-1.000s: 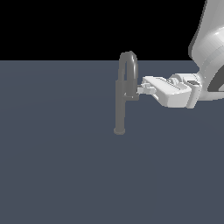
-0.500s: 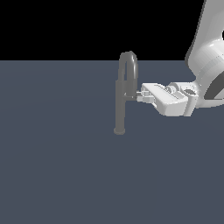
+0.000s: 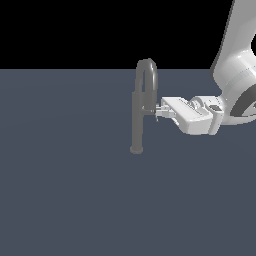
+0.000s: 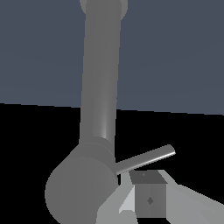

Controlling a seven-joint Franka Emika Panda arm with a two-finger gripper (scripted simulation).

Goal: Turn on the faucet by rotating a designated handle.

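The grey faucet (image 3: 136, 122) stands upright on a small round base, with its arched spout (image 3: 146, 75) on top. The short handle (image 3: 150, 108) sticks out at mid-height toward the exterior view's right. My gripper (image 3: 158, 112) is level with the handle, its fingertips against the handle's end, and looks shut with nothing between the fingers. In the wrist view the column (image 4: 99, 87) runs up the picture. The thin handle (image 4: 144, 158) with its lighter tip passes just beside my dark finger pad (image 4: 148, 199).
The faucet stands on a flat blue-grey surface (image 3: 65, 200) with nothing else on it. My white arm (image 3: 235, 75) reaches in from the exterior view's upper right.
My gripper has moved down a little and slightly closer to the faucet column, staying at the handle's end. The faucet column has not moved.
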